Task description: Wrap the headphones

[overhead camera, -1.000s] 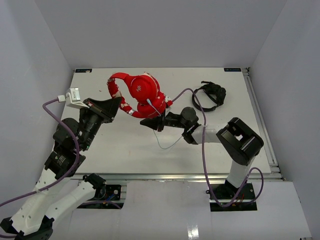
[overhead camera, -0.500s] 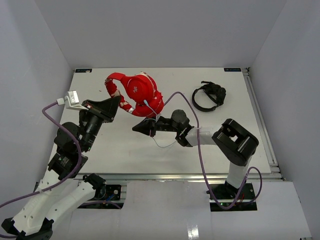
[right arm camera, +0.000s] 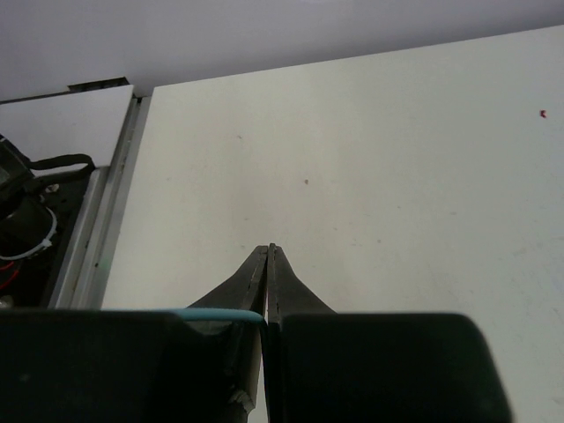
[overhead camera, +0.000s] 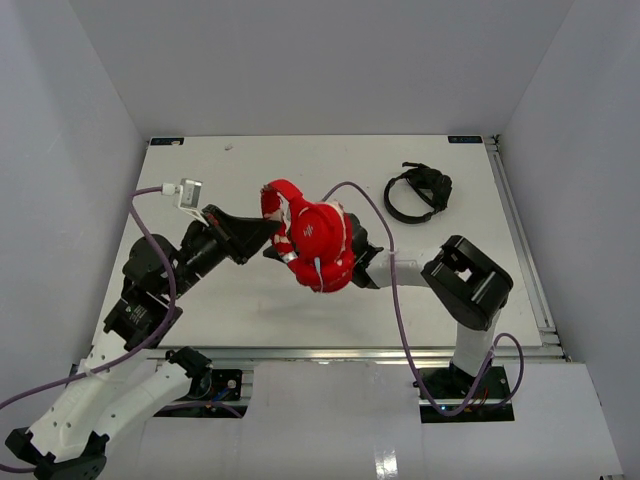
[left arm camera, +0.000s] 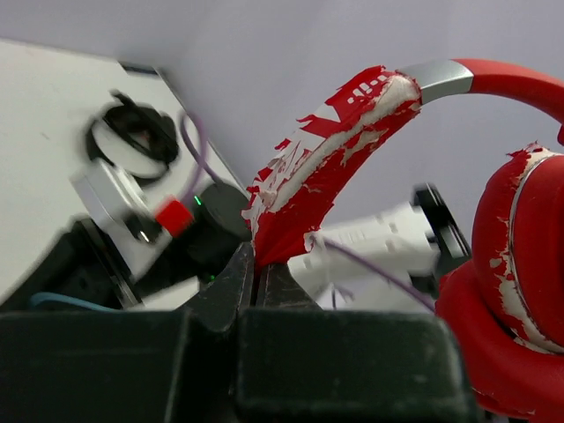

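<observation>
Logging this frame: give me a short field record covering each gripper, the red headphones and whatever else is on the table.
left gripper: jaws shut on the headband of the red headphones
right gripper: jaws shut, light-blue cable pinched between them; hidden behind the earcups in the top view
red headphones: between the two arms, headband covering peeling
black headphones: on the table, far right, apart from both arms
cable wrap: cannot tell from these views
</observation>
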